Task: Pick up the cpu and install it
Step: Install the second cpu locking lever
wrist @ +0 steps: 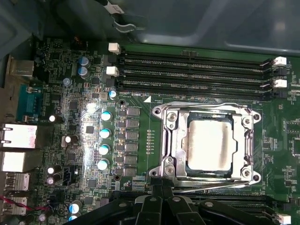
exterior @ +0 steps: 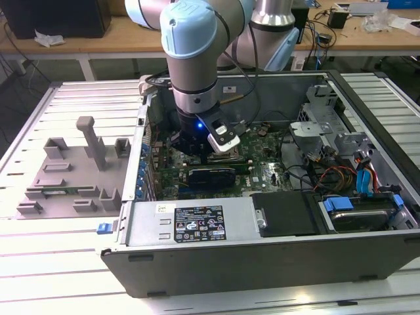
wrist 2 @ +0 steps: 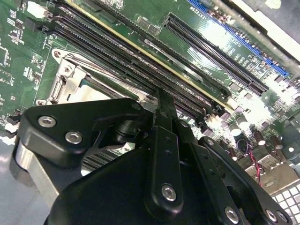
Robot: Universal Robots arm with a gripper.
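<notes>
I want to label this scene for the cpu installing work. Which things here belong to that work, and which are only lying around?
Belong to the work:
- cpu, lying inside the socket frame
- socket frame on the motherboard
- gripper, low over the board

Only lying around:
- grey fixture block beside the case
- memory slots
- drive cables
- power supply

An open grey metal computer case (exterior: pixel 197 262) fills the centre and right of the exterior view, on a slatted metal table (exterior: pixel 39 262). A grey plastic fixture block (exterior: pixel 79 174) lies at the left. The pale-blue-jointed robot arm (exterior: pixel 193 59) reaches into the case over the green motherboard (exterior: pixel 262 174). In the first wrist view, the square silver-topped cpu (wrist: pixel 209 145) sits in the metal-framed socket (wrist: pixel 164 140), below the long black memory slots (wrist: pixel 197 70).
</notes>
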